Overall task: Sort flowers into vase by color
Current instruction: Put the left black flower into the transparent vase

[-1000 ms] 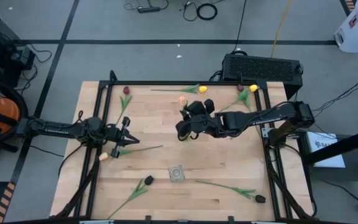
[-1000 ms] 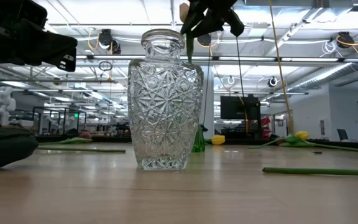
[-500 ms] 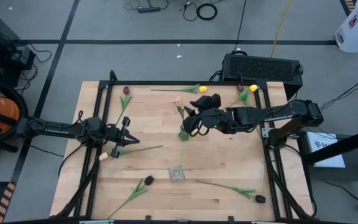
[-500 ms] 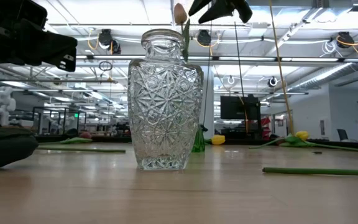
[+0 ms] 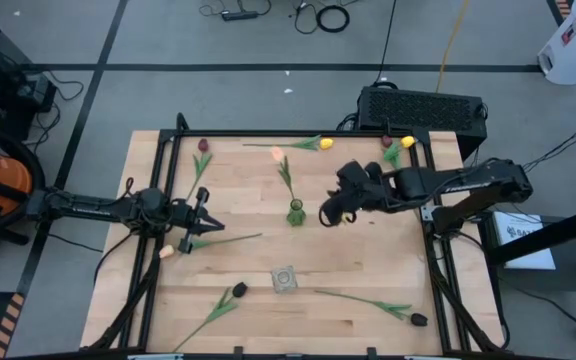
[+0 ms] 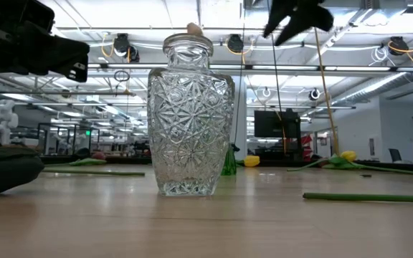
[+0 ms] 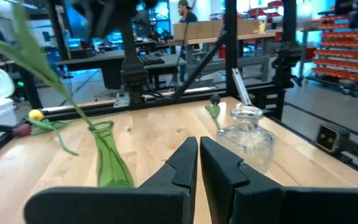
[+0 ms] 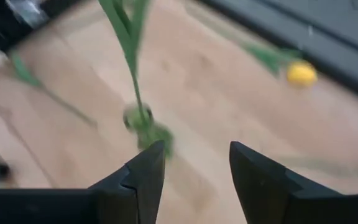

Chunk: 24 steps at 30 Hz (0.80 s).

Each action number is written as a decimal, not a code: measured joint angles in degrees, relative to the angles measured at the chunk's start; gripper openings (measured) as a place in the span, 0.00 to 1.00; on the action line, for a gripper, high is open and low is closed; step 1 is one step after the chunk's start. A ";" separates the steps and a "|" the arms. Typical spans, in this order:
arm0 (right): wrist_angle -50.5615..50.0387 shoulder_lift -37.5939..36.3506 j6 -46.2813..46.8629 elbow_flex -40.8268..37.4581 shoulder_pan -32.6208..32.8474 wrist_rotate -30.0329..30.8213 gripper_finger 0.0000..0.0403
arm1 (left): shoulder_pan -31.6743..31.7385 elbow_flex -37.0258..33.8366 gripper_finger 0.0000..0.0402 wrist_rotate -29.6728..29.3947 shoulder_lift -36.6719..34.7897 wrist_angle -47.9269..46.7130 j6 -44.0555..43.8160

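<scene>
Beside the green vase (image 5: 295,212), the right claw (image 5: 329,213) hangs spread and empty, having pulled back
Its peach tulip (image 5: 277,154) now leans in that vase; the left claw (image 5: 206,213), pressed together, waits near the bench (image 5: 348,270) edge while seven flowers lie unsorted

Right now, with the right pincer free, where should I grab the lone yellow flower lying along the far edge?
Take the yellow flower by its thin stem, probably just clear of the leaves. It lies flat on the table with the stem running along the far edge. Bring the open right pincer straight down, fingers set across the stem, so the head isn't crushed.
</scene>
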 joint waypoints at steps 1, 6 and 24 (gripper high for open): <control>-2.34 -0.03 2.10 0.00 0.58 -0.82 0.42 | 0.00 -0.02 0.07 -0.15 0.00 0.00 -0.02; -8.80 -0.03 10.50 0.00 4.29 -3.10 0.38 | 0.00 -0.02 0.07 -0.15 0.00 -0.06 -0.09; -9.70 0.30 30.63 0.00 15.63 1.87 0.34 | 0.02 0.09 0.07 -6.53 0.00 1.20 -36.55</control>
